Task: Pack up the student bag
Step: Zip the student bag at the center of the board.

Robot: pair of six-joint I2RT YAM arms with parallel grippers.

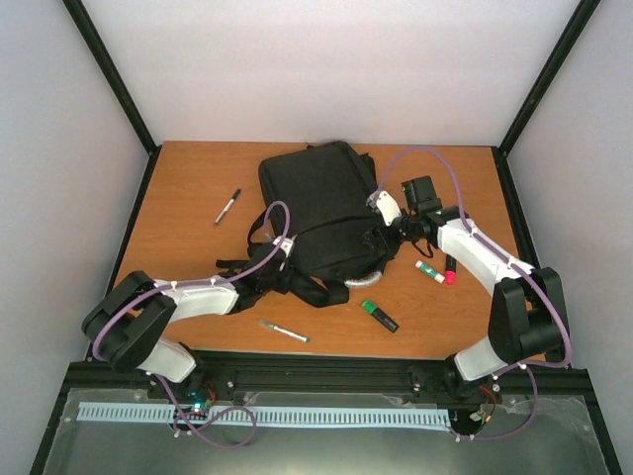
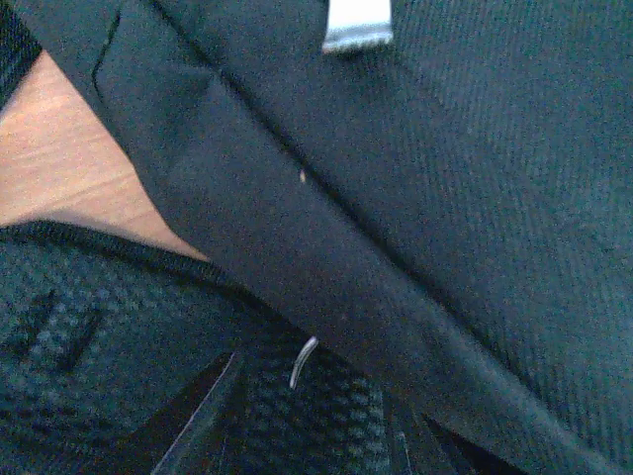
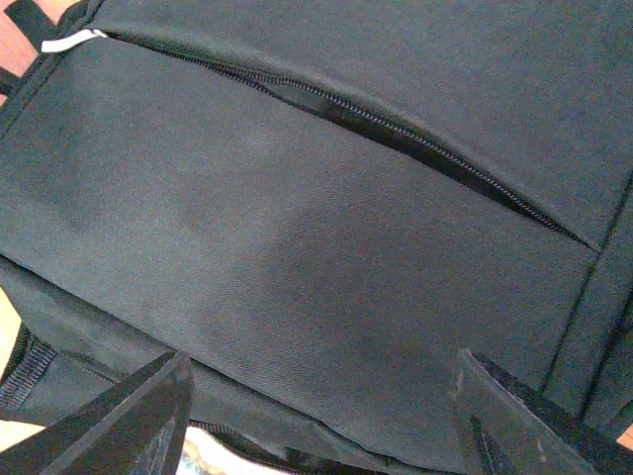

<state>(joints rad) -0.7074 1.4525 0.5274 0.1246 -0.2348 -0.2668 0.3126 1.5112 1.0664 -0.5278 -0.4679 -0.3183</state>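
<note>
One wooden table (image 1: 188,178) carries everything. The student bag (image 1: 316,203) lies flat at its middle, a little toward the far side, with its straps (image 1: 259,269) trailing toward the near edge.

We have both arms reaching onto the bag. The left gripper (image 1: 285,245) sits at the bag's near-left edge, by the straps. Its wrist view shows mostly black fabric and mesh padding and none of its fingers, so we cannot tell whether they are spread or closed. The right gripper (image 3: 321,391) hovers over the bag's right side. Its fingers are wide apart, with only the front panel between them.

Beyond the fingers in that view runs the zip pocket (image 3: 396,129), its slit gaping part of the way.

We judge the step in hand to be opening the bag, ahead of any loading. The next move calls for the right gripper to find the zip pull or the lip of the slit and draw it wider, while the left pins the fabric. We can make out the pull itself, a small white tab at the upper-left end of the zip in the right wrist view.

The small things wait on the wood:
- a green highlighter (image 1: 379,315) at the near right
- a black marker with a pink-red cap and a green-and-white glue stick beside the right arm
- a black marker (image 1: 227,206) at the far left
- a pen (image 1: 284,332) by the near edge
</note>
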